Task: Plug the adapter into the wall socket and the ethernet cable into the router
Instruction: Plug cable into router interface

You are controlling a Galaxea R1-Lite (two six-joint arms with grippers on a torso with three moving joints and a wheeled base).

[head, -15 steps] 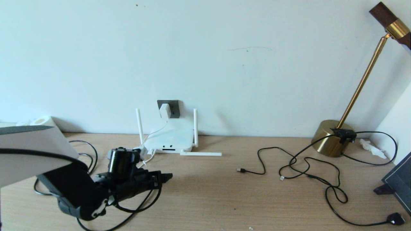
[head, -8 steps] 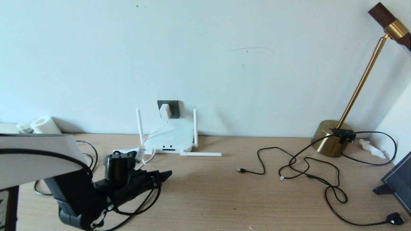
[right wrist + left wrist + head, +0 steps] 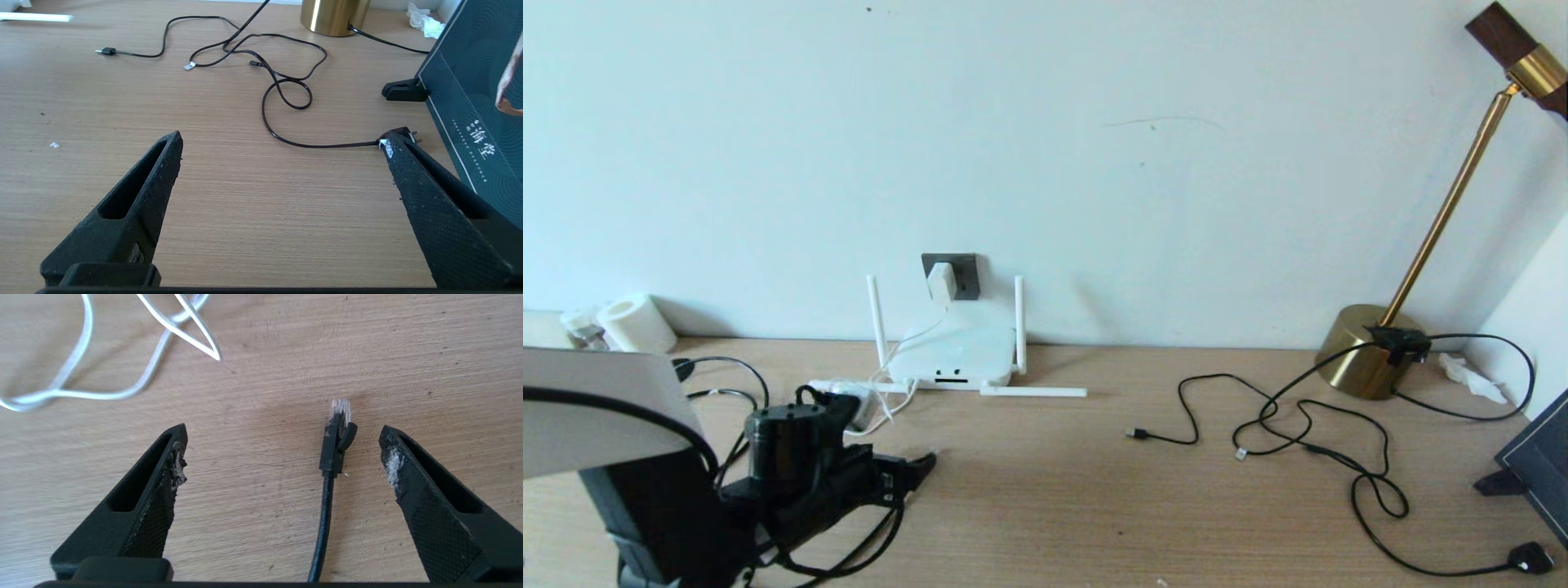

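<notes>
While backing toward seven o'clock across the worktop [image 3: 1094, 490], left gripper [image 3: 282, 453] fingers [image 3: 163, 473] spread wide, empty; ethernet cable [image 3: 333, 445] connector between them, ungrasped, router [image 3: 952, 351] port waiting.

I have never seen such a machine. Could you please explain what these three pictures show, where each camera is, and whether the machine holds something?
This is a robot with two arms at a wooden desk. One picture comes from its head; the other two come from cameras on its wrists, looking past the jaws. The left gripper is low over the desk, jaws open, with the ethernet cable lying between them, not held. The right gripper is open too and holds nothing. By the wall stands the router; above it the adapter sits in the wall socket. To the right are a brass lamp and thin black cables.
</notes>
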